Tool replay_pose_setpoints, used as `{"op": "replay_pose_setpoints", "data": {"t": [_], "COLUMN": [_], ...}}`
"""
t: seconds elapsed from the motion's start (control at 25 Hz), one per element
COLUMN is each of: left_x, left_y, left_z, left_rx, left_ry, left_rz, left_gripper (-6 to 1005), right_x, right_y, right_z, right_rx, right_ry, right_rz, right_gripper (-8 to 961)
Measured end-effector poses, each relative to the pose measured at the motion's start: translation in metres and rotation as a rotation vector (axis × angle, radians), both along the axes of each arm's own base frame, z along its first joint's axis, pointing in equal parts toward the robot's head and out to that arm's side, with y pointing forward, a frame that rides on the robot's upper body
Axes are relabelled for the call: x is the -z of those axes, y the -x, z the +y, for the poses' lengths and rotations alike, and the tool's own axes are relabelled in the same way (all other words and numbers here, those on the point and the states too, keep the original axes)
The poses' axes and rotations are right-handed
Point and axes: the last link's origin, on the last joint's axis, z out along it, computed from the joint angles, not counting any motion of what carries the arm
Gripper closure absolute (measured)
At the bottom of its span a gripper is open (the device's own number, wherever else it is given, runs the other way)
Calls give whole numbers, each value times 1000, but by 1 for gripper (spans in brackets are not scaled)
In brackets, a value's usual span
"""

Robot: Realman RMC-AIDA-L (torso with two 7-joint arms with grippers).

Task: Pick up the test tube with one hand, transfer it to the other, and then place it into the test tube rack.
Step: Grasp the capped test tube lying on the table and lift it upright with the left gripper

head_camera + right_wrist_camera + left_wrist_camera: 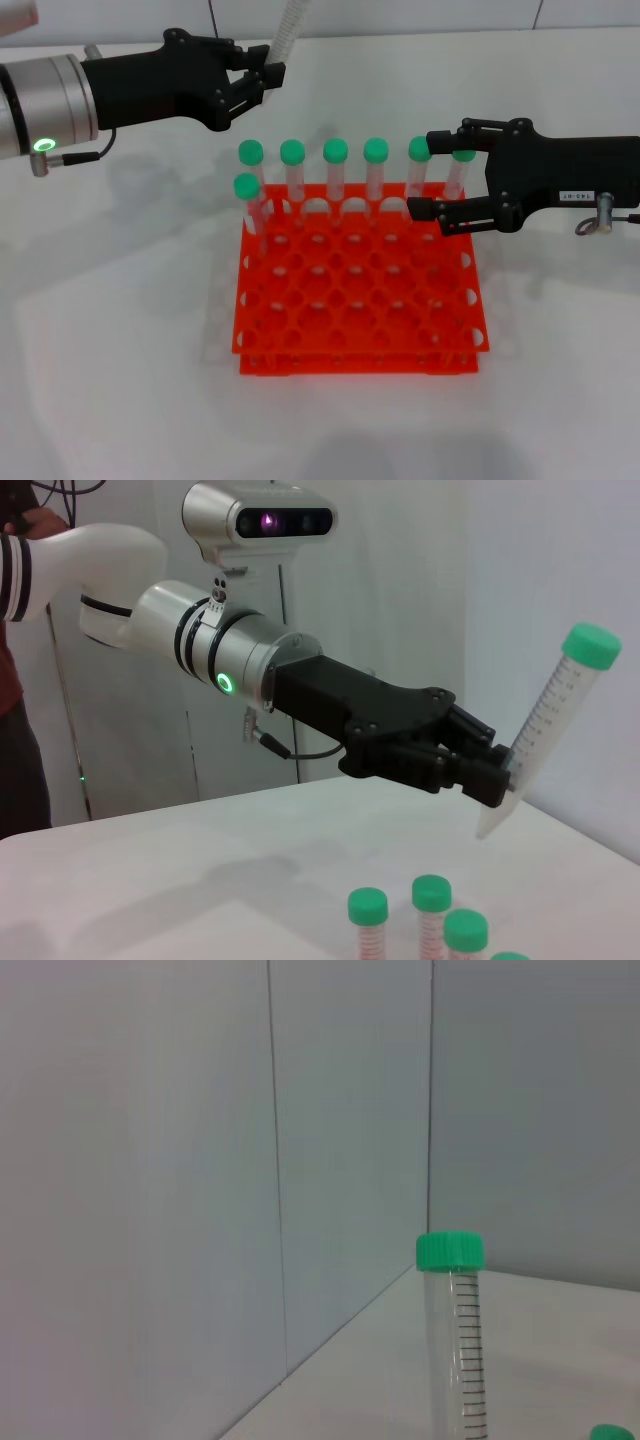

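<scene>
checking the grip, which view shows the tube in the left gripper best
The right wrist view: the tube shows whole, tilted, pinched low by the left gripper. The head view cuts its cap off at the frame's top. The left wrist view shows only its upper part.

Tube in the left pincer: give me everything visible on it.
The test tube is a slim clear plastic tube with a round green screw cap and printed black graduation marks. It is tilted, cap up and tapered tip down, held near its lower end by the left pincer, up in the air behind the test tube rack. Nothing else touches it.
</scene>
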Motion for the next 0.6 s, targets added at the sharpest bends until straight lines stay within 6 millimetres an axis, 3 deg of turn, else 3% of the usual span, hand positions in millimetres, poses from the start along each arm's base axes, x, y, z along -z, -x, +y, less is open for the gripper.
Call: {"op": "replay_pose_setpoints", "data": {"t": [0.6], "left_x": [11], "left_y": [-2], "left_z": [-6], "left_rx": [53], "left_ry": [21], "left_rz": [29], "left_gripper": [805], "right_x": [-1], "right_y": [1], "right_z": [1], "right_rx": [-1], "right_ry": [-6], "right_rz": [1], "right_gripper": [96]}}
